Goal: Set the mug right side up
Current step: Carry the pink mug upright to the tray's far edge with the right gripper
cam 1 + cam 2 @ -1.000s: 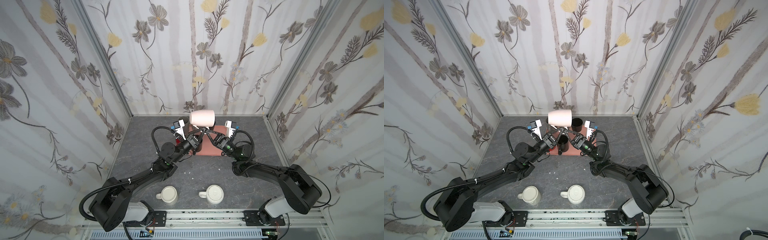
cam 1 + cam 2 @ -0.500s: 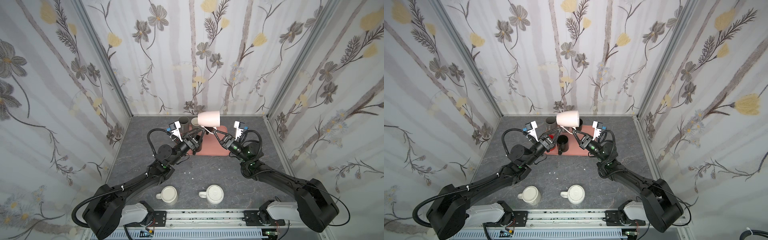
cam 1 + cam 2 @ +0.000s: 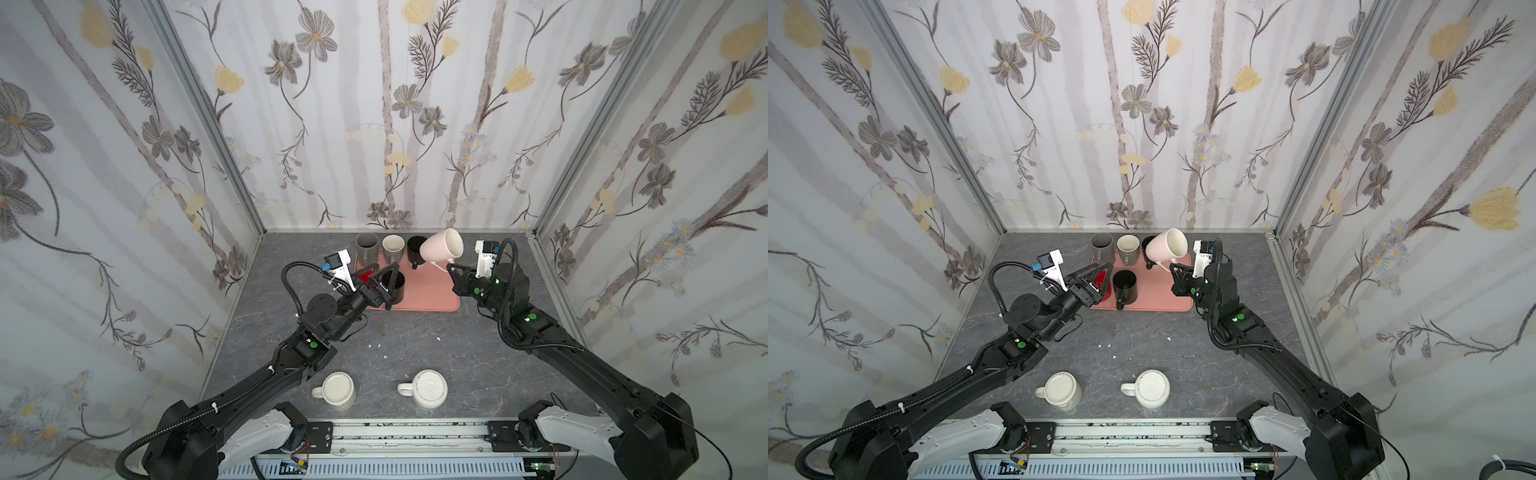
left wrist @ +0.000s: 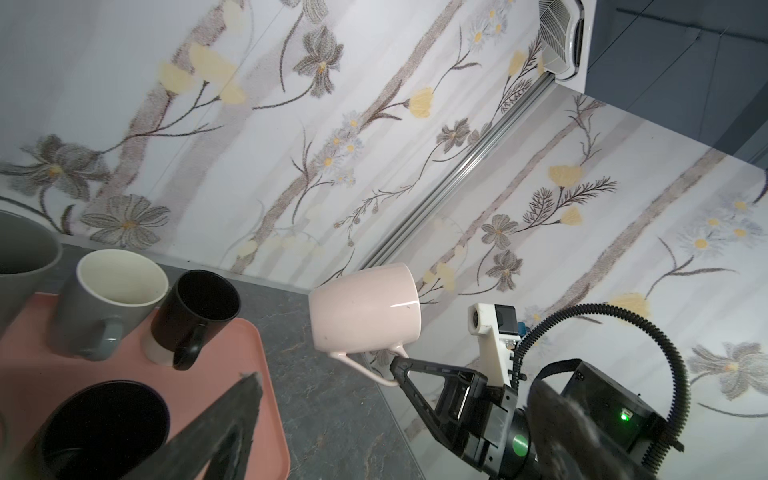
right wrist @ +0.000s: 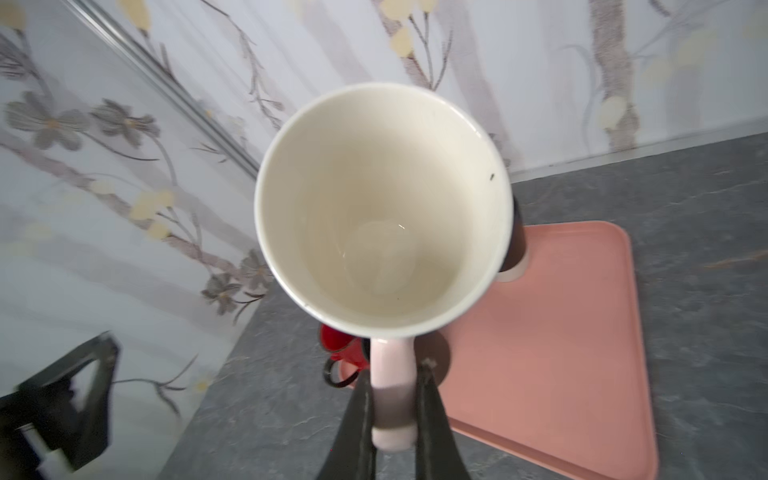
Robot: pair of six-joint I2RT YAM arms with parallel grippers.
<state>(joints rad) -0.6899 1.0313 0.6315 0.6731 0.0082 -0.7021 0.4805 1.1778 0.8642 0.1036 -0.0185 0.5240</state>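
— Which step?
— Mid-turn, I think: my right gripper (image 5: 395, 386) pinches the pink mug (image 3: 440, 249) by its handle, tilted above the tray's (image 3: 432, 293) far edge. My left gripper (image 3: 380, 276) gapes, empty.
— Next?
— Roll the mouth up, then lower it gently.

The pale pink ceramic mug (image 4: 365, 309) looked glossy and smooth, the salmon-pink plastic tray (image 3: 428, 291) matt, the grey stone-patterned table (image 3: 415, 345) dull.

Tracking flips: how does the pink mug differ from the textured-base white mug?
The pink mug is airborne, tipped sideways; the textured-base white mug rests upside down on the table. The right pincer clamps the pink mug's handle; nothing touches the white mug. Both have one handle.
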